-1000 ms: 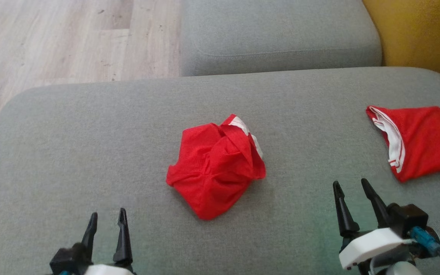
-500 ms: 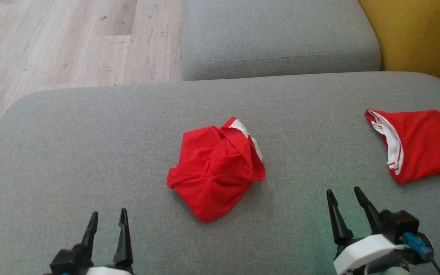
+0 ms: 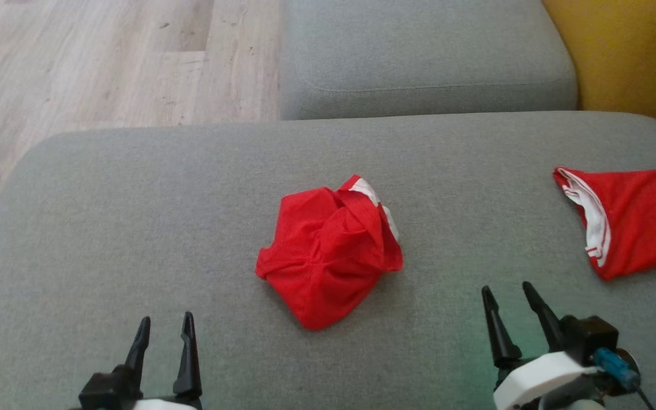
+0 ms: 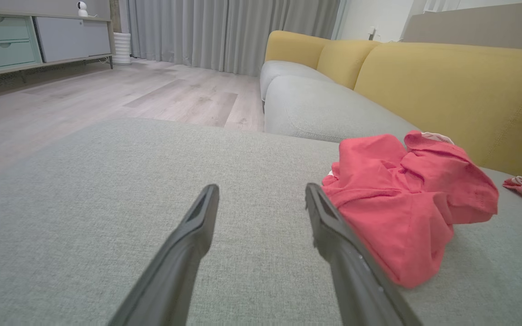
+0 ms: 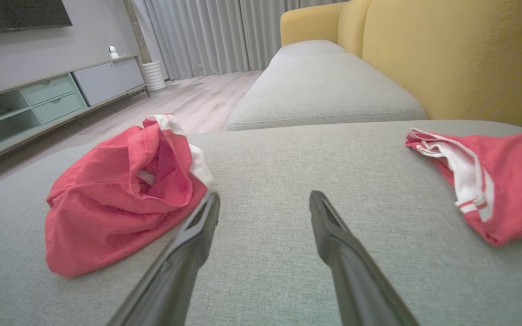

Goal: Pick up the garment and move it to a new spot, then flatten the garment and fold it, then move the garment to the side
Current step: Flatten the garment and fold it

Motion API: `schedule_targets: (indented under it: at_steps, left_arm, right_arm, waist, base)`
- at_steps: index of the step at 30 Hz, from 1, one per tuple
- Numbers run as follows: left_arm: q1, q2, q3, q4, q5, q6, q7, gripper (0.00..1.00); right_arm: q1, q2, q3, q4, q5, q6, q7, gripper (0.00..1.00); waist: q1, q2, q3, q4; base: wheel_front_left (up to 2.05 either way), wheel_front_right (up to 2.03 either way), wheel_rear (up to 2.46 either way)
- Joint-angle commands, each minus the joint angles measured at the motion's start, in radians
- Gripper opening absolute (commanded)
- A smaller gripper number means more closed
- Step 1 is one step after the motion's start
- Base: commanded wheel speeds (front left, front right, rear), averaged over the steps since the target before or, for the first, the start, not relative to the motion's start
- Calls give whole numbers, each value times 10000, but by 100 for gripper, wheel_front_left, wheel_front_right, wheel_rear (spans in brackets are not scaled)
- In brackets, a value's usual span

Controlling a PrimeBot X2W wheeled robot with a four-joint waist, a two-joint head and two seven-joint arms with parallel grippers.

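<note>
Crumpled red mesh garment (image 3: 328, 250), white-trimmed, lies in a soft heap mid-cushion (image 3: 134, 199) on grey woven fabric, apart from left gripper (image 3: 167, 316) and right gripper (image 3: 505, 287), whose tapered dark fingers are spread wide, holding nothing.

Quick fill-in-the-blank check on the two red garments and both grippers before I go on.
1. The crumpled garment is red with ____ trim.
2. The left gripper and right gripper both stand ____, holding nothing.
3. The flatter garment lies nearer the ____ gripper.
Missing words: white; open; right.
</note>
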Motion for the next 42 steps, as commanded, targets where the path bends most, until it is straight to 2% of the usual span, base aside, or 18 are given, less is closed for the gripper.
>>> schedule_targets:
  at_steps: [1,9,17,24,25,26,27,28,31,35,42]
  left_arm:
    - [-292,159,334,-277,31,41,-92,100]
    - [-466,108,45,-380,169,0,11,100]
    - [-777,20,-124,-393,282,-37,35,100]
    - [-1015,-83,-191,-248,357,-145,-21,100]
    - [-1039,-98,-195,-225,370,-149,-29,100]
    - [-1066,-114,-203,-200,384,-157,-35,100]
    - [-1085,-126,-206,-173,396,-158,-41,100]
    - [-1094,-135,-199,-154,402,-153,-46,100]
    - [-1089,-134,-168,-128,403,-142,-56,100]
    - [-1003,-93,-95,-87,396,-105,-71,100]
    - [-903,-53,-67,-163,412,-87,-87,100]
  right_arm:
    - [-474,-52,319,-272,64,37,-108,100]
    - [-1487,-52,589,359,-372,37,256,100]
    - [-2934,-52,626,2209,-964,37,374,100]
    - [-4273,-52,470,3878,-1202,37,29,100]
    - [-4453,-52,445,4098,-1234,37,-40,96]
    - [-4615,-52,357,4288,-1297,37,-127,66]
    - [-4749,-52,240,4455,-1388,37,-201,30]
    - [-4858,-52,182,4581,-1394,37,-292,0]
    - [-4991,-52,228,4702,-1214,37,-463,0]
    - [-5072,-52,787,4451,-702,37,-729,0]
    - [-5160,-52,2401,2819,534,37,-758,0]
  waist:
    - [0,0,39,94]
    - [0,0,422,924]
    - [0,0,1047,1941]
    - [0,0,1416,2477]
    - [0,0,1443,2520]
    - [0,0,1457,2558]
    - [0,0,1453,2582]
    - [0,0,1446,2601]
    - [0,0,1399,2602]
    - [0,0,1176,2494]
    - [0,0,790,2416]
  base:
    - [0,0,0]
    - [0,0,0]
    - [0,0,0]
    - [0,0,0]
    - [0,0,0]
    - [0,0,0]
    - [0,0,0]
    - [0,0,0]
    - [0,0,0]
    - [0,0,0]
    - [0,0,0]
